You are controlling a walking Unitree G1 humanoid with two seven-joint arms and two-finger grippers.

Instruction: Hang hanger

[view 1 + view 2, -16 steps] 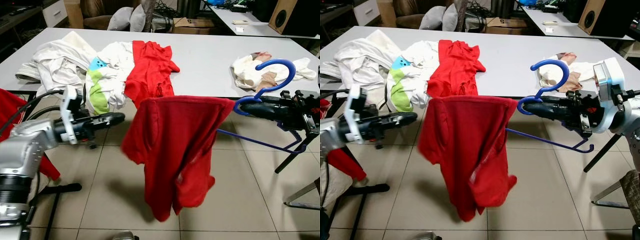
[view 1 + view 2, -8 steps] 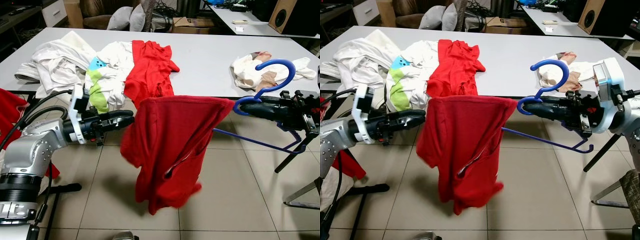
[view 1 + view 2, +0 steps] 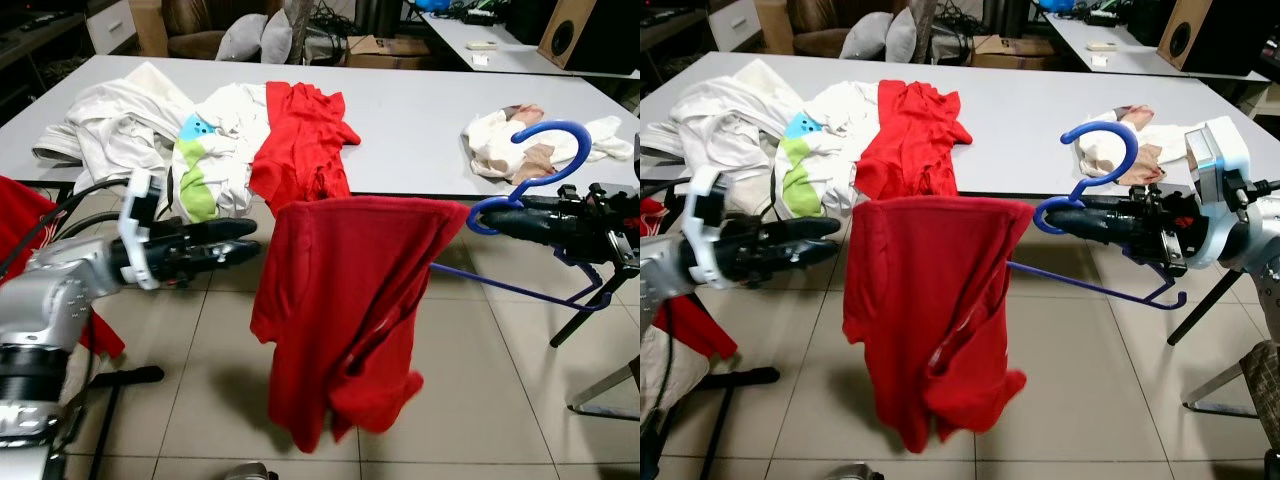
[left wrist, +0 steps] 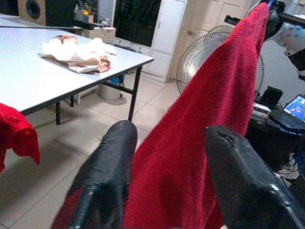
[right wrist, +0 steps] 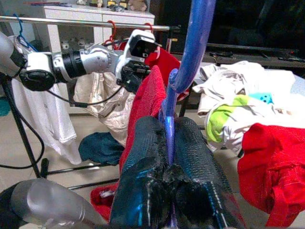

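A blue hanger [image 3: 548, 124] sticks out sideways in front of me with a red shirt [image 3: 345, 300] draped over its left end. My right gripper [image 3: 1050, 215] is shut on the hanger's neck just below the hook, and in the right wrist view its fingers [image 5: 147, 143] pinch the blue hanger [image 5: 195, 43]. My left gripper [image 3: 252, 240] is open at the shirt's left edge, at chest height. In the left wrist view the red shirt [image 4: 214, 95] hangs just beyond the spread fingers [image 4: 112, 162]. The shirt hides the hanger's left arm.
A grey table [image 3: 420, 120] stands behind the shirt, carrying a white clothes pile [image 3: 120, 120], a red garment [image 3: 300, 130] and a pale cloth [image 3: 495, 140]. A clothes rail [image 5: 95, 21] with hung garments shows in the right wrist view. Tiled floor [image 3: 500, 380] lies below.
My left gripper reached toward the shirt's left edge, then drew back slightly. The shirt's lower part swung and bunched. The right gripper and hanger stayed almost still.
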